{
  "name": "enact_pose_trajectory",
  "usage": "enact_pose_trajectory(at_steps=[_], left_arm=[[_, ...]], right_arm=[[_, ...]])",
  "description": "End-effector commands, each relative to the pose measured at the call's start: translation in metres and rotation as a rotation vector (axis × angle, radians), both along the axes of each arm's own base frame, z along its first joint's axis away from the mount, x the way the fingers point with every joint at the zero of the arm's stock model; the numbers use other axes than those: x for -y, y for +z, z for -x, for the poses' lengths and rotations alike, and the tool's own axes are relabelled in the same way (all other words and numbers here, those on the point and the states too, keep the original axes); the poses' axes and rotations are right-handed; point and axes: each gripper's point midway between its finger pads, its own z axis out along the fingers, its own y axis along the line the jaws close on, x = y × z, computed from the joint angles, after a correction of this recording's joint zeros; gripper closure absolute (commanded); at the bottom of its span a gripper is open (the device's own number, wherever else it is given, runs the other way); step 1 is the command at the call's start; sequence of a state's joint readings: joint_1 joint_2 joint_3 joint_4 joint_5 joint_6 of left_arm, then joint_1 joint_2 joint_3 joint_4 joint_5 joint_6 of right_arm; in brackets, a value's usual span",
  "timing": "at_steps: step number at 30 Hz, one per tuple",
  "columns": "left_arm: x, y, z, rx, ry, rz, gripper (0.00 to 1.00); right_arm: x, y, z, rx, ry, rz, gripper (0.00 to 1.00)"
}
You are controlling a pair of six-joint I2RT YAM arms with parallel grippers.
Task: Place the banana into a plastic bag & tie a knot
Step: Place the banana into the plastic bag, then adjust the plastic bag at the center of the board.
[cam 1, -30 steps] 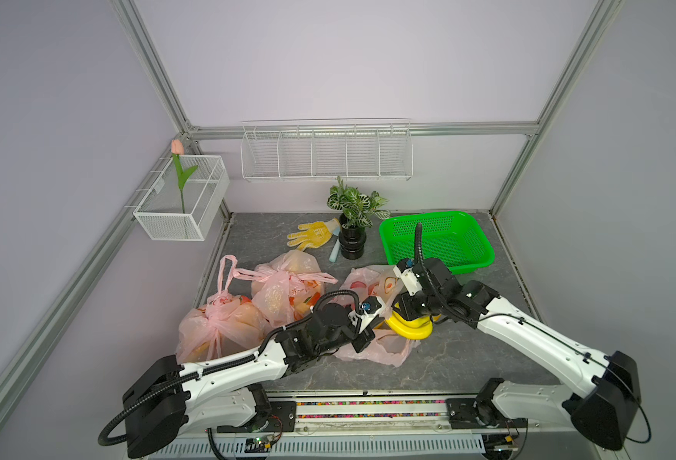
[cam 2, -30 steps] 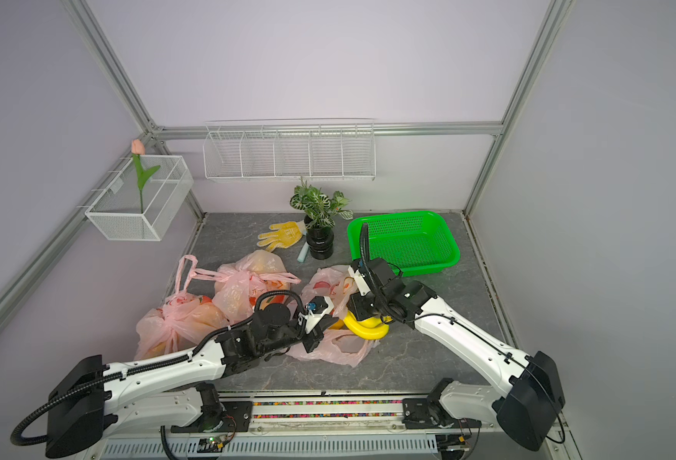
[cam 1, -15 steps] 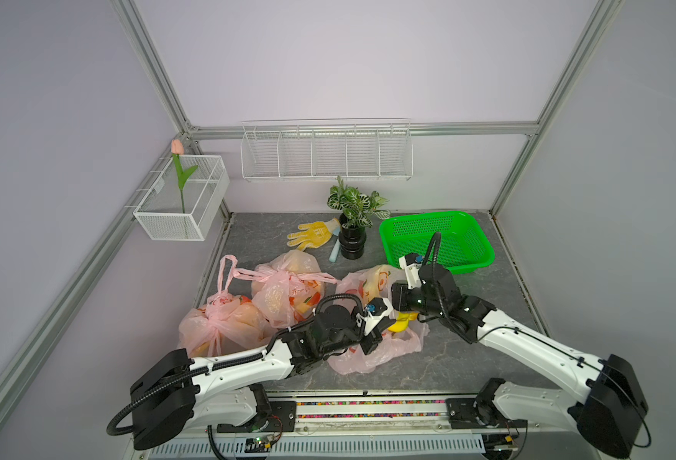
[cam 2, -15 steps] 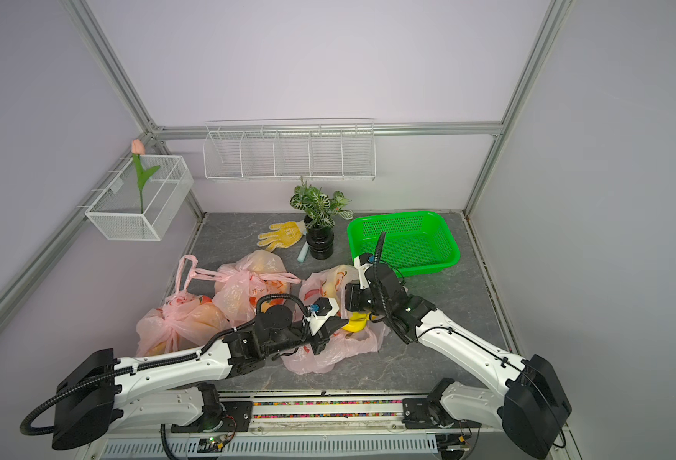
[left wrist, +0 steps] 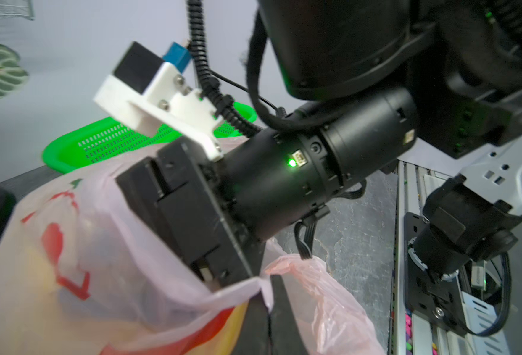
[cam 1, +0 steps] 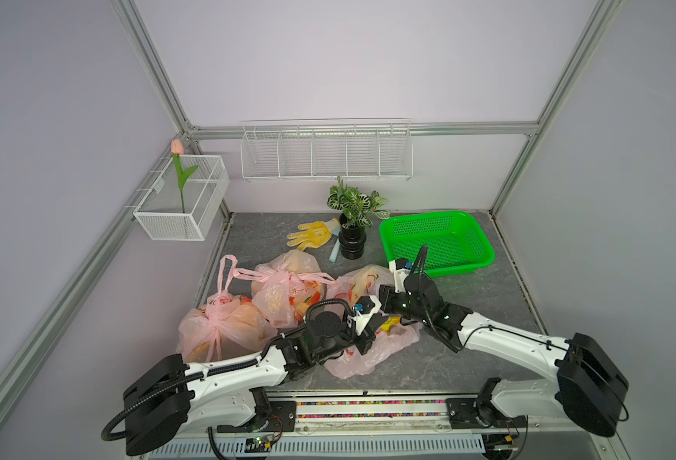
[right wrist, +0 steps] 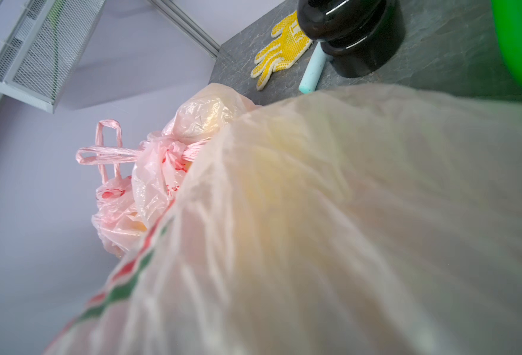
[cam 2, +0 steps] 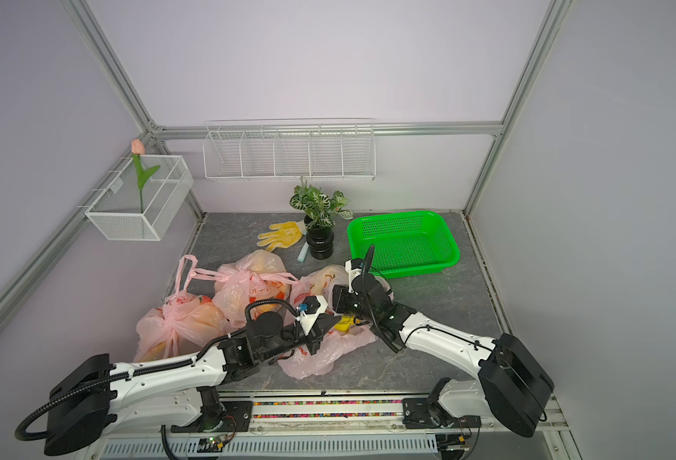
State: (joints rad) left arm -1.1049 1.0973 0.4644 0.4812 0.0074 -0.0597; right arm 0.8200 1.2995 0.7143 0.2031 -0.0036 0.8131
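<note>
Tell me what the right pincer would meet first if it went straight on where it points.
Most likely the plastic bag: its film fills the right wrist view close ahead of the right pincer, whose tips are hidden inside. Depth is unclear.

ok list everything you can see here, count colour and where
knotted bags: 2, pink, left side of table
open bag: 1, pink, front middle, between the grippers
banana: 1, yellow, at the open bag's mouth, partly hidden
basket: 1, green, back right
potted plant: 1, green-white leaves, black pot, back middle
glove: 1, yellow, left of the pot
stick: 1, pale teal, beside the pot
wire shelf: 1, white, back wall
wire box: 1, white, left wall
tulip: 1, pink, in the wire box
table: 1, grey
left gripper: 1, black, shut on the open bag's rim
right gripper: 1, black, tips hidden inside the open bag
</note>
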Motion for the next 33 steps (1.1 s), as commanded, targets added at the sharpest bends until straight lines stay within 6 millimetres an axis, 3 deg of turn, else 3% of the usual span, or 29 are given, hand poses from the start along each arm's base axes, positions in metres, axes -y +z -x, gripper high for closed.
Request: enact_pose_trajectory(at_steps=[1, 8, 12, 14, 19, 22, 29, 31, 33], left_arm=[[-0.031, 0.016, -0.030, -0.043, 0.168, 0.107, 1.00], [-0.078, 0.017, -0.055, -0.096, 0.333, 0.193, 1.00], [-0.089, 0.021, -0.058, -0.089, 0.366, 0.204, 1.00], [-0.093, 0.023, -0.059, -0.083, 0.374, 0.200, 1.00], [-0.095, 0.025, -0.059, -0.073, 0.376, 0.179, 1.00], [-0.094, 0.025, -0.060, -0.077, 0.377, 0.166, 1.00], [-0.095, 0.026, -0.062, -0.082, 0.388, 0.152, 1.00], [-0.094, 0.026, -0.063, -0.086, 0.387, 0.147, 1.00], [-0.094, 0.026, -0.064, -0.087, 0.389, 0.140, 1.00]], right_arm=[[0.003, 0.028, 0.002, 0.085, 0.026, 0.007, 0.25], [0.026, 0.055, 0.029, 0.180, 0.164, 0.099, 0.11], [0.042, 0.074, 0.053, 0.272, 0.268, 0.167, 0.09], [0.059, 0.079, 0.057, 0.317, 0.259, 0.246, 0.06], [0.100, 0.079, 0.035, 0.387, 0.122, 0.465, 0.00], [0.097, 0.084, 0.021, 0.423, 0.120, 0.523, 0.00], [0.093, 0.069, -0.005, 0.428, 0.100, 0.645, 0.01], [0.089, 0.066, -0.011, 0.425, 0.099, 0.655, 0.06], [0.087, 0.067, -0.017, 0.429, 0.086, 0.666, 0.19]])
